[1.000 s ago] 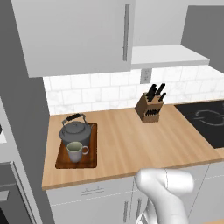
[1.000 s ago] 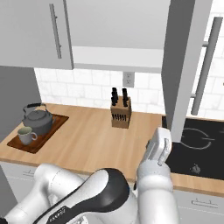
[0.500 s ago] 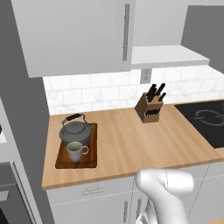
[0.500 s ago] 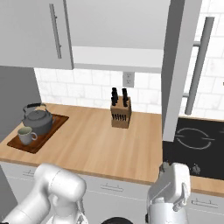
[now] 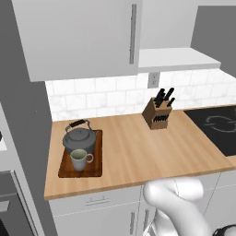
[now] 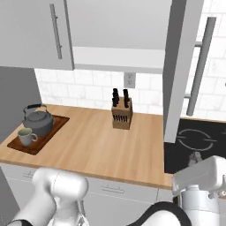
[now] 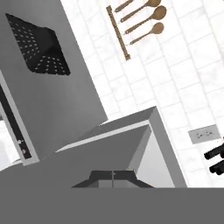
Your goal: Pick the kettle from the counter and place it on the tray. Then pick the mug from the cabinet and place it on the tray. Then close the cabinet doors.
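Arm (image 5: 177,203): glossy white rounded shells, dark joint bands between segments. Boxy white hand housing (image 6: 207,174) bearing small grey fittings.

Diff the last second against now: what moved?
The right cabinet door swung from wide open toward closed. The arm shifted with it; gripper shut, holding nothing. Unchanged: kettle and mug on the tray, left door closed, knife block.

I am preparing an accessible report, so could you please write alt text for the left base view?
A dark grey kettle and a small mug stand on a brown wooden tray at the left end of a light wooden counter. A knife block stands by the tiled wall, a black hob lies at right, and a closed grey cabinet door hangs above.
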